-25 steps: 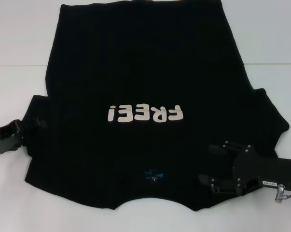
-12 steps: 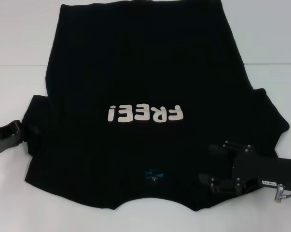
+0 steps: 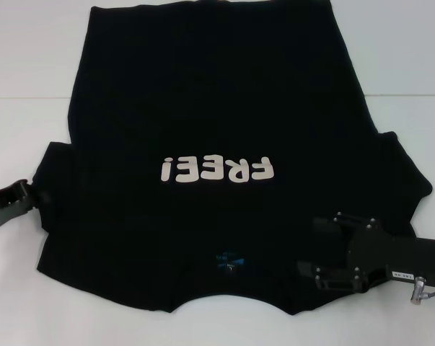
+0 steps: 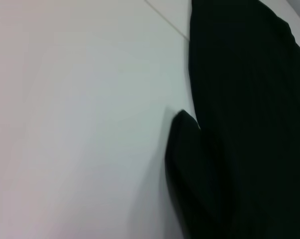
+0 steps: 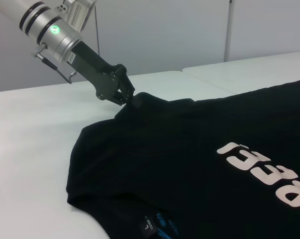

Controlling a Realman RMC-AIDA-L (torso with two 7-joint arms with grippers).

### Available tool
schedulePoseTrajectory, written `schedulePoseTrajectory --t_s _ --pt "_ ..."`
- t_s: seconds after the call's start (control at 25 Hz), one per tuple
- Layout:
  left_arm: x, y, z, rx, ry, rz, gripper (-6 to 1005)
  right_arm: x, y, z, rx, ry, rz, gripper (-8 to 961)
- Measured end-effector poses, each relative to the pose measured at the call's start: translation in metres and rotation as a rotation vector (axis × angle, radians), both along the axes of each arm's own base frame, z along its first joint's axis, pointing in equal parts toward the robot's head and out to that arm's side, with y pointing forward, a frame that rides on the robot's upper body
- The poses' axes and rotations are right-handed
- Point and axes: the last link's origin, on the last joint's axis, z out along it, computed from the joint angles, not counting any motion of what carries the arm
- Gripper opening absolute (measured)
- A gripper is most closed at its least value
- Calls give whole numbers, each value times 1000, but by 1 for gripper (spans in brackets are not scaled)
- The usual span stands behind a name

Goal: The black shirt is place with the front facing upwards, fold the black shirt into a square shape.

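Bench: plain white flat bench (image 3: 29, 86) with a thin seam line, carrying everything in the scene.
Shirt: large black short-sleeved cotton shirt (image 3: 217, 108) lying flat, front up, at the middle of the bench, collar toward the robot, hem at the far side.
Lettering: white block "FREE!" lettering (image 3: 216, 170) across the chest, upside down in the head view.
Right end effector: black end effector (image 3: 309, 245) over the shirt's shoulder area on the robot's right, fingers spread, nothing between them.
Left end effector: black end effector (image 5: 124, 97) at the left sleeve edge, pinching the sleeve tip.
Label: small blue neck label (image 3: 229, 261) inside the collar.
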Motion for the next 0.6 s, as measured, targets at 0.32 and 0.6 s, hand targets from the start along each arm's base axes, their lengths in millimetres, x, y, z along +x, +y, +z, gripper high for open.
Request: schedulePoseTrajectory --t_s 0.32,0.6 --pt "-9 7 23 95 79 9 21 0 -1 0 -3 3 -1 866" --pt "-6 13 40 130 105 -7 29 0 -2 0 -5 5 -1 866"
